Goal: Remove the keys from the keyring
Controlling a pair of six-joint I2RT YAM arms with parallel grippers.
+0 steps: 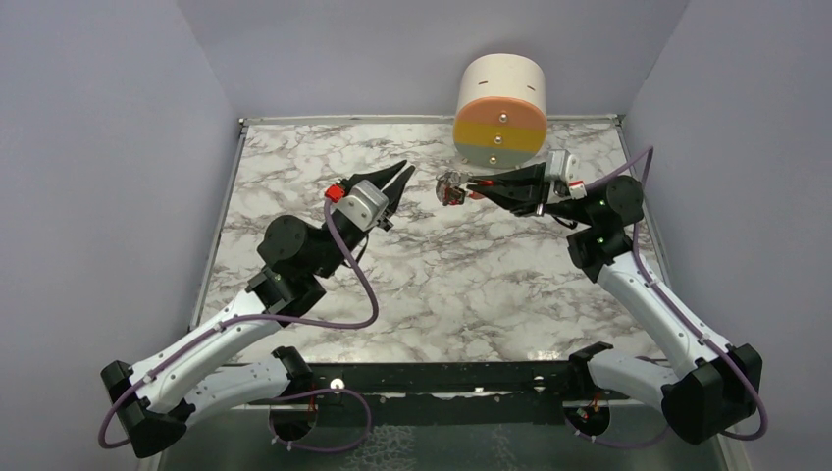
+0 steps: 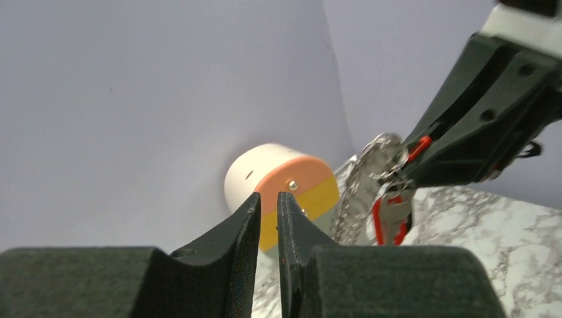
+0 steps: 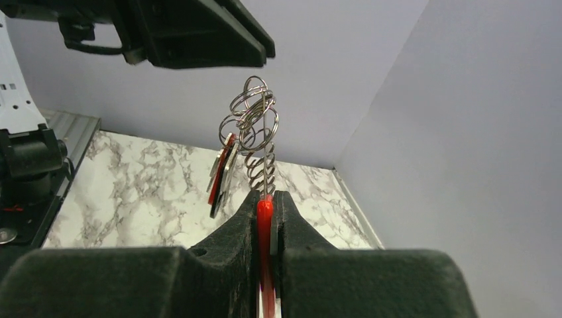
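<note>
My right gripper (image 3: 266,194) is shut on the red clip (image 3: 265,222) of the keyring and holds it above the table. The silver chain (image 3: 260,169) rises from the fingertips to a cluster of thin rings (image 3: 255,112). The keys (image 3: 222,172), one red-headed and one dark-headed, hang from the rings to the left of the chain. From above, the keyring (image 1: 452,184) sits between both grippers. My left gripper (image 1: 404,175) is just left of it, apart from it. Its jaws (image 2: 268,197) stand a narrow gap apart with nothing between them. The red-headed key (image 2: 391,217) hangs to their right.
A white cylinder (image 1: 500,108) with an orange, yellow and green face lies at the back of the marble table (image 1: 442,275), just behind the grippers. Grey walls close in the left, back and right sides. A raised rim (image 1: 221,216) runs along the table's left edge.
</note>
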